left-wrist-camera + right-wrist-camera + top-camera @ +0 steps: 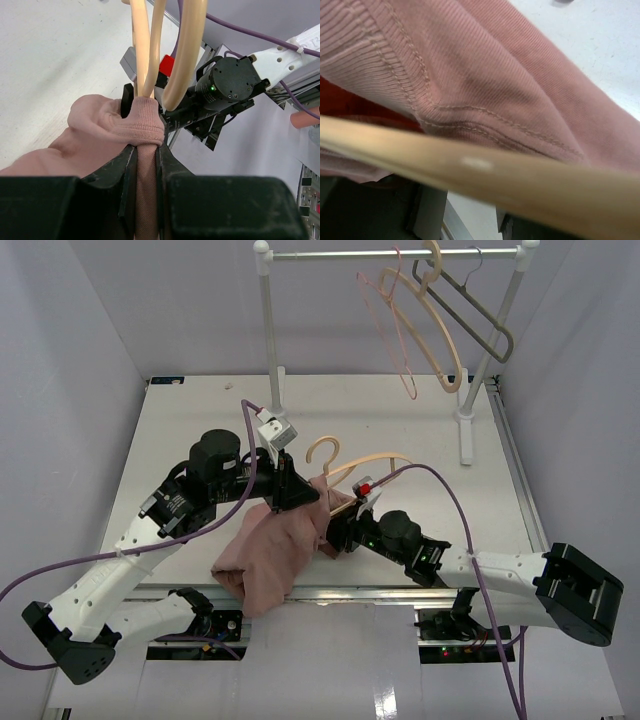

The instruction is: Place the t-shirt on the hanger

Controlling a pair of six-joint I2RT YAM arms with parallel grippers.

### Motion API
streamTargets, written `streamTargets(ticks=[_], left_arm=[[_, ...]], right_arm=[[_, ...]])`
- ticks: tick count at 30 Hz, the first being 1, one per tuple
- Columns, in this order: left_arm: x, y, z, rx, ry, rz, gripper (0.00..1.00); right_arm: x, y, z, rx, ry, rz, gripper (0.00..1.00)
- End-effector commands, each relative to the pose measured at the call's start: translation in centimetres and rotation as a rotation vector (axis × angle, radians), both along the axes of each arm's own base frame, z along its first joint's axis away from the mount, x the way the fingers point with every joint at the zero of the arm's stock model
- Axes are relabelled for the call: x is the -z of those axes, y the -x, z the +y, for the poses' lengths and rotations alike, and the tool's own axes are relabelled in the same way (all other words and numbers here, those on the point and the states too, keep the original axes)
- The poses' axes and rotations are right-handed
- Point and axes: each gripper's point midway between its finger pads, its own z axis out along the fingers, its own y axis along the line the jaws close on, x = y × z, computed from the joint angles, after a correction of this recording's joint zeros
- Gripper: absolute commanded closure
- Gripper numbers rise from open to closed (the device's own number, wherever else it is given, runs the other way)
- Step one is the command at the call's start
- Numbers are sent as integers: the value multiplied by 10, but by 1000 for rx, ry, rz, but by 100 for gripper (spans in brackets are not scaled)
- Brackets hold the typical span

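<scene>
The dusty-pink t-shirt (272, 552) lies bunched near the table's front edge, its collar lifted. My left gripper (294, 492) is shut on the ribbed collar, and pink fabric fills the gap between its jaws in the left wrist view (146, 152). The beige wooden hanger (367, 464) is held up off the table, its hook pointing to the back. One of its thick arms (187, 55) runs down into the collar (142, 120). My right gripper (341, 530) is at the hanger's lower part, under the shirt. In the right wrist view a hanger bar (485, 172) crosses the fingers (427, 212), with the shirt (495, 85) just behind.
A white clothes rail (270, 330) stands at the back. A thin pink wire hanger (385, 335), a second beige hanger (443, 340) and a grey angular hanger (485, 325) hang on it. Purple cables loop beside both arms. The table's front edge (400, 592) is close.
</scene>
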Motion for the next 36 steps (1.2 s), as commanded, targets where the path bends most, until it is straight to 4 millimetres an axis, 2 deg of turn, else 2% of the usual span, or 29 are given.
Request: streamTargets(ticks=[1,3,5,10,14,17,19,22,24,28,36], left_arm=[[-27,8,1,17,85,-60,100],[-25,9,3,9,82,-67,100],[-21,7,6,-1,67,-82,100],[-10,0,21,-60,-9,-132,100],[-7,9,26,-30,-25,-156,100],[-5,14,31,-20,-42,-169,100],[-3,17,33,-9,-56,-173,100],[-5,23,36,9,-51,-190,100],[-6,27,37,28,-50,-200,100],[-5,35,41,61,-68,-211,100],[11,27,55,4,-155,-223,100]], right_arm=[[-18,-15,-6,108,-91,-46,74],[-19,-21,-16,172,-101,-44,88],[-11,-26,-32,251,-78,-15,92],[-6,-40,-84,475,-62,1,92],[-23,-52,-119,603,-70,-28,92],[-41,-61,-139,662,-84,-47,92],[-46,-65,-150,686,-70,-48,92],[-48,-77,-162,695,-58,-36,92],[-47,-81,-158,650,-51,-16,92],[-43,-98,-173,669,-43,14,92],[-54,-105,-187,679,-51,13,92]])
